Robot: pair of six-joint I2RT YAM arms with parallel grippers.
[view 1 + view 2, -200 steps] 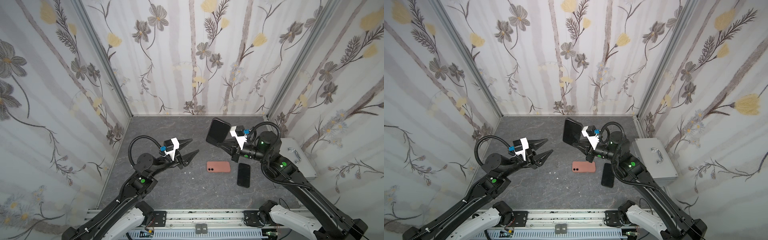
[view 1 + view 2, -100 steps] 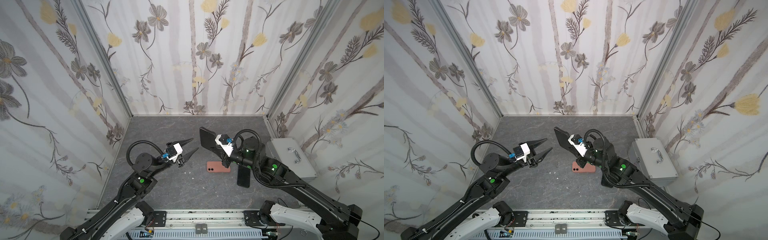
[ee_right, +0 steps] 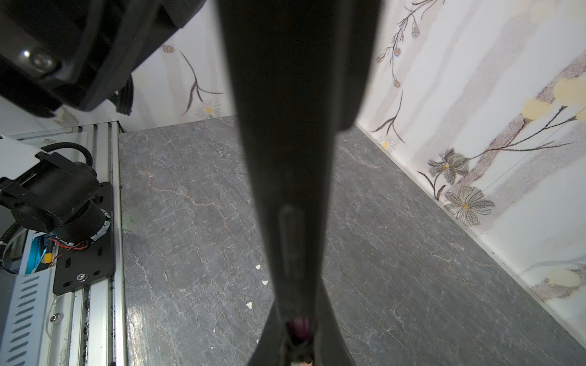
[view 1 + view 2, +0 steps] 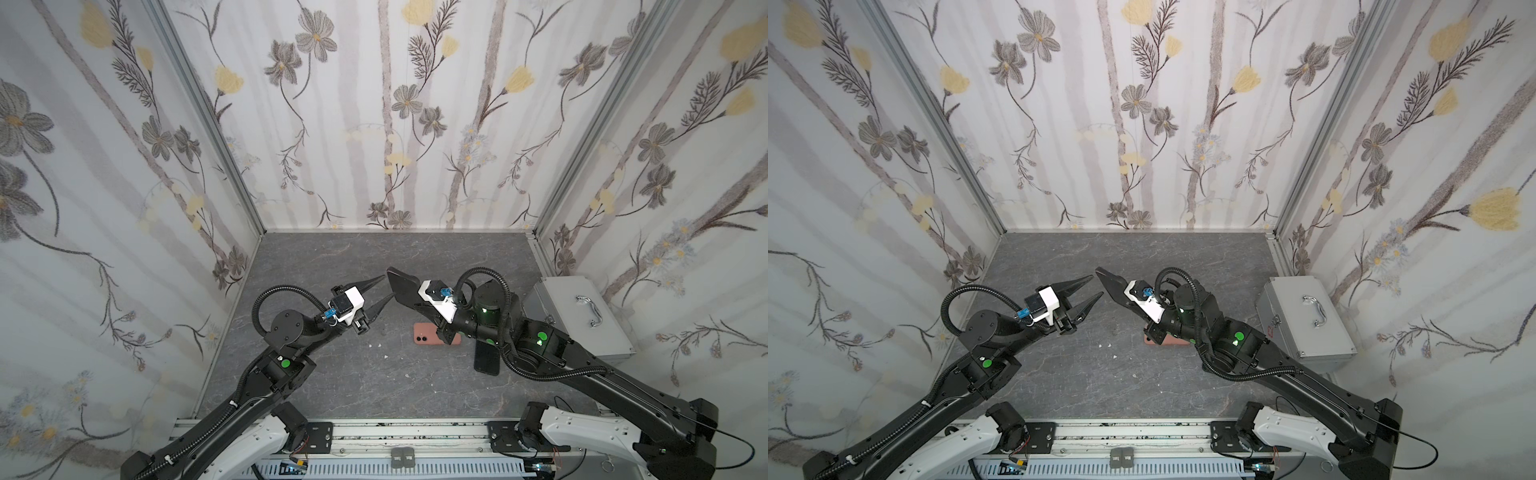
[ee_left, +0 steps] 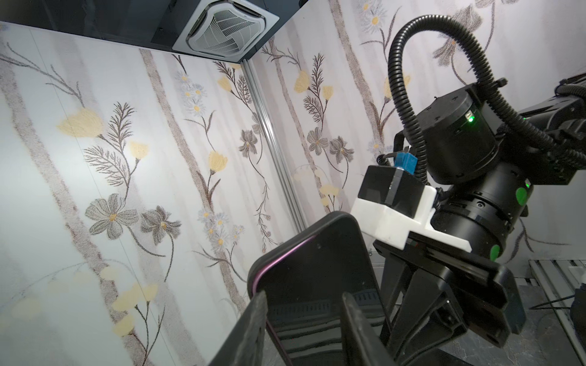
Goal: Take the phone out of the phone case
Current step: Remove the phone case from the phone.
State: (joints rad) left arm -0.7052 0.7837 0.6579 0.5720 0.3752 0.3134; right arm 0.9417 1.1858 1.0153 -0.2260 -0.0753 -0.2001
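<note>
Both top views, right claw (image 4: 409,297) clamped on cased phone (image 4: 402,286) held tilted above desk (image 4: 353,374) middle, left claw (image 4: 384,287) open, tips straddling phone's end, left wrist view.

Both arms reach inward, raised above the table. The left tool (image 4: 384,286) has its jaws parted. The right tool (image 4: 409,297) is clamped tight, pointing toward the left one.

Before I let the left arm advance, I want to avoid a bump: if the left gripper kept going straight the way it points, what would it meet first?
Most likely the cased phone held up by the right gripper. The left gripper stands open and aims at its near end; the left wrist view shows the phone between the fingers, though exact depth is unclear.
</note>
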